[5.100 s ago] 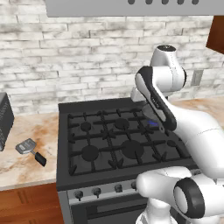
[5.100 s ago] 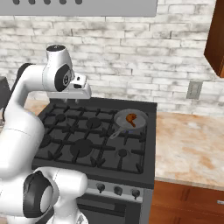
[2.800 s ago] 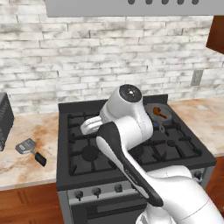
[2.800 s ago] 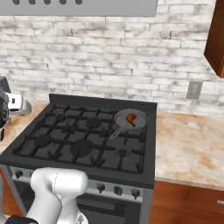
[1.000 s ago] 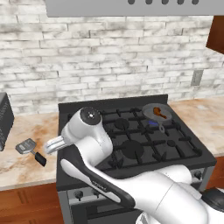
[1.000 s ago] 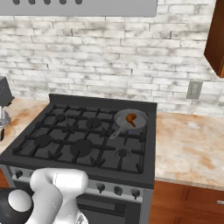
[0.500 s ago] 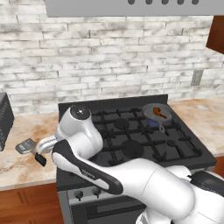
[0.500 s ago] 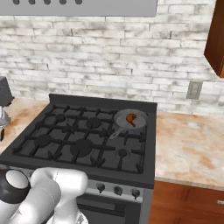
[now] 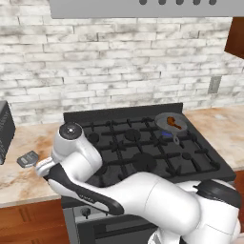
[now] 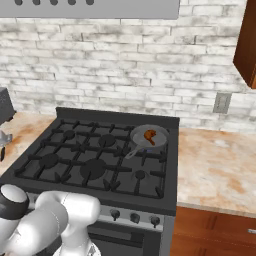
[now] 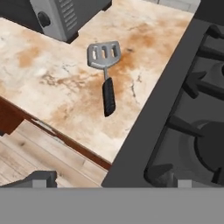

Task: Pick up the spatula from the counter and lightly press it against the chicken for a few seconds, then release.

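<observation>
So, left base view: we see the spatula (image 9: 27,158) on the countertop (image 9: 16,183) left of the stove (image 9: 138,140), chicken (image 9: 175,124) in the pan (image 9: 159,119). Right base view: same pan (image 10: 136,134), back right burner. Hand view: spatula (image 11: 106,78) lies flat, head toward the toaster (image 11: 65,17); our end effector (image 11: 109,180) hovers above, jaws wide, holding nothing.

Your arm (image 9: 143,195) is glossy white, built of thick rounded links. A black seam (image 9: 83,193) curves around one joint; a round dark cap (image 9: 70,130) closes another. Your gripper (image 11: 111,180) ends in two small dark-grey tips (image 11: 40,178).
</observation>
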